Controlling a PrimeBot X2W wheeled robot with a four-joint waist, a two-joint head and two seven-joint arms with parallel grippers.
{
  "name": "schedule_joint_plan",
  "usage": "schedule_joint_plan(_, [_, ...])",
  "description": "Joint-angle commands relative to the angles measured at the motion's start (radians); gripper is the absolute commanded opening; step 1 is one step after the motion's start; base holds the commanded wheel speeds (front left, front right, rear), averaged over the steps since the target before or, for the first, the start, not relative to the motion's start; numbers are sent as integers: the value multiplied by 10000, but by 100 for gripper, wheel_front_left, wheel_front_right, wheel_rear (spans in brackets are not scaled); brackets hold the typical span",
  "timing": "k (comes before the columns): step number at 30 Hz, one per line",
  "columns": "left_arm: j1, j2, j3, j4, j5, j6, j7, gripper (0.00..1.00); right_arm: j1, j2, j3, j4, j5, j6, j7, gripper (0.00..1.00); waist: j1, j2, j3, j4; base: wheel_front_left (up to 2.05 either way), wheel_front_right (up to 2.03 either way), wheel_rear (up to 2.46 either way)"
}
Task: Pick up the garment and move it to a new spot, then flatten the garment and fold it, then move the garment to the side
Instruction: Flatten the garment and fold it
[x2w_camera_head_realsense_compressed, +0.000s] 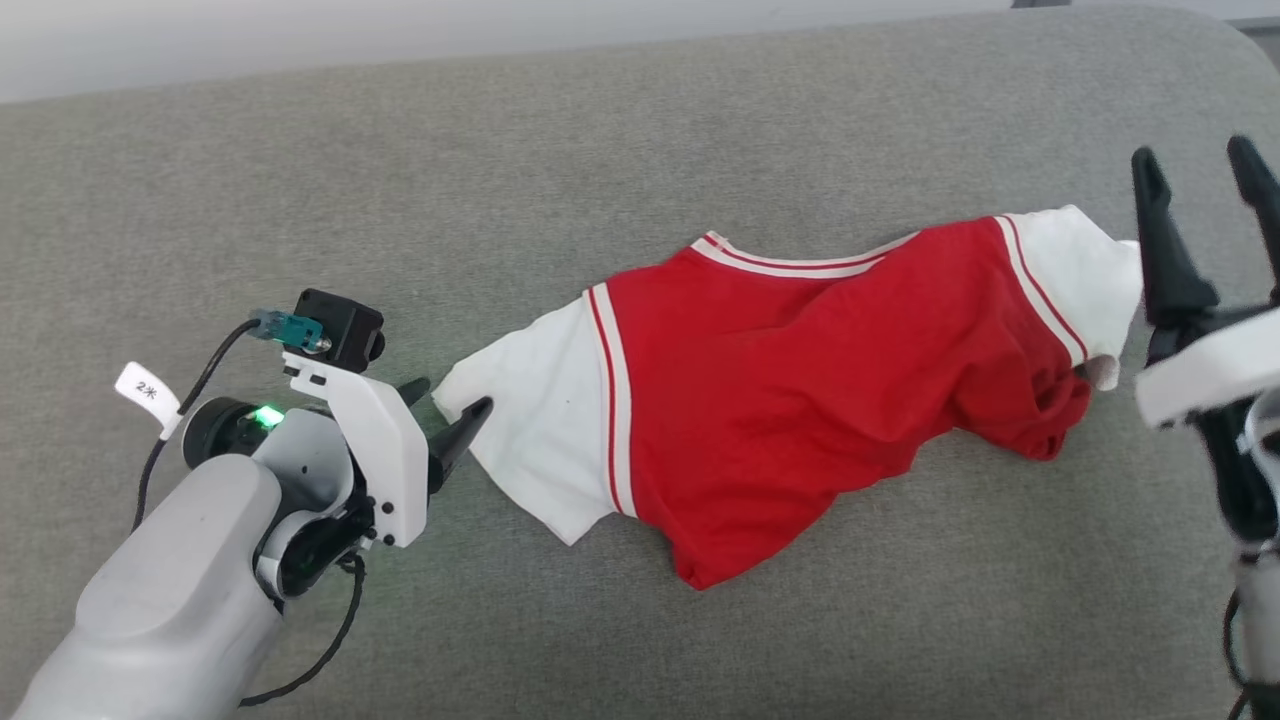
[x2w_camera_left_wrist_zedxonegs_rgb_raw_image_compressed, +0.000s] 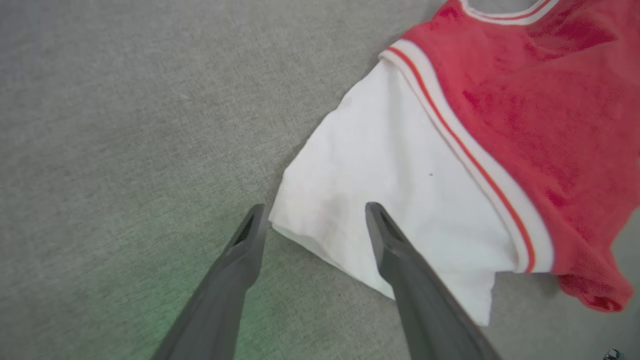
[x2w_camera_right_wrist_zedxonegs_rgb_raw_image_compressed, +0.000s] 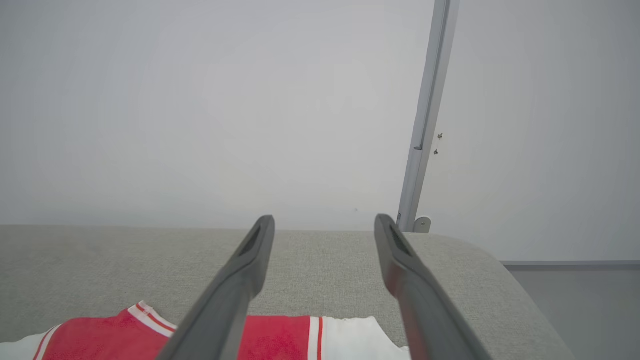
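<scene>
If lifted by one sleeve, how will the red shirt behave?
Likely floppy: the garment lies rumpled in soft folds, so it should drape. Probably light, being thin cloth. Pushed, it may bunch on the grey cushion rather than slide.

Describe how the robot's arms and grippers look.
The left arm is a pale grey forearm with a white bracket, a black camera with a teal plug, a black cable bearing a white tag, and a green light. The left gripper and right gripper each have two long, dark, tapering fingers.
</scene>
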Motion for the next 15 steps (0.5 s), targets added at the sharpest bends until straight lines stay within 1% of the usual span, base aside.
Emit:
schedule_joint_plan(1, [-148,21,-28,138,-10,107,154,100,250,148,-37,-203,-166,-7,-151,100,0,0,25,-88,0,0,0])
schedule_joint_plan(9, [-372,-187,-358,842,39,361,957,100,1557,1032,-350,-1108,-484,-7,-645,100,0,0,18,-385,0,0,0])
schedule_joint_plan(12, [-435,-319,-436,1230,7,512,1195,100,1907,1258,-406,-1330,-492,-7,-657,100,0,0,-13,-462,0,0,0])
schedule_joint_plan(15, [-383,-492,-666,1698,-49,647,1768,100,2171,1393,-446,-1492,-603,-7,-495,100,0,0,-46,-486,0,0,0])
